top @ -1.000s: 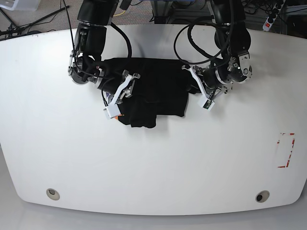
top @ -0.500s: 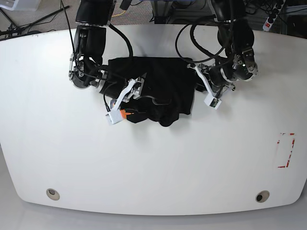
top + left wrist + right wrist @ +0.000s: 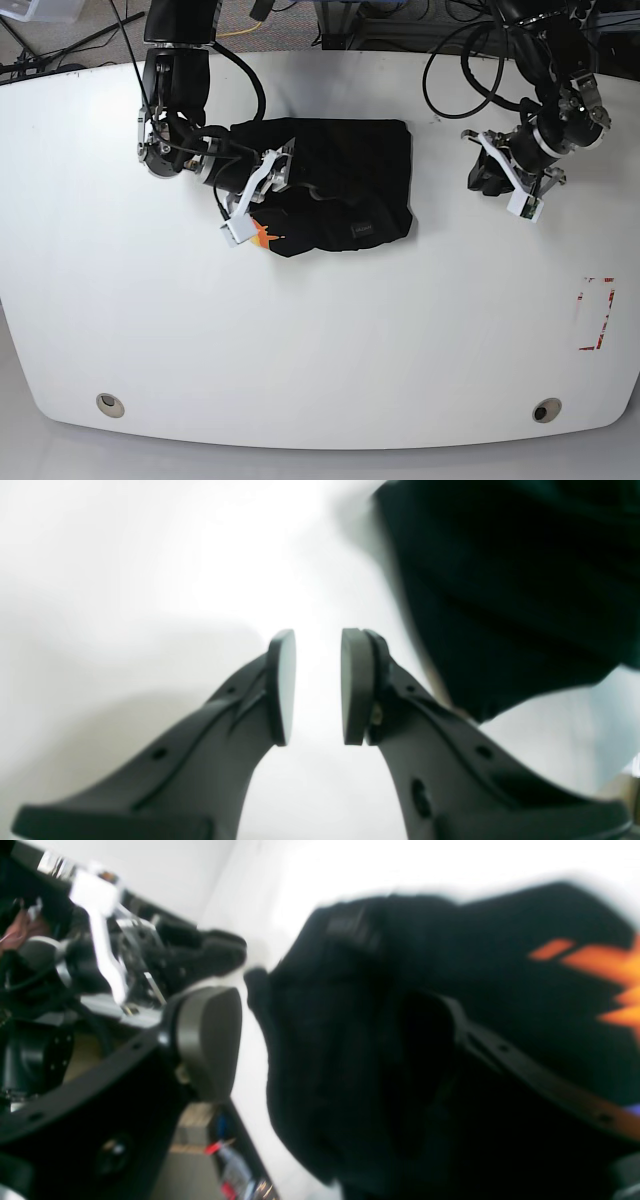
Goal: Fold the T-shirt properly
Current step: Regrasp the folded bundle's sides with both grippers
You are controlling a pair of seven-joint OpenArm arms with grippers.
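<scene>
Base view shows the T-shirt bunched into a rough, uneven rectangle needing tidying; right gripper open around cloth, left gripper slightly parted, empty.

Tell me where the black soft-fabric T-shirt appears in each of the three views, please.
Base view: the black soft-fabric T-shirt lies bunched on the white table, upper centre.
Left wrist view: upper right, beside the left gripper, apart from it.
Right wrist view: centre and right, around the right gripper.
Shared landmark: the orange print shows in the base and right wrist views.
</scene>
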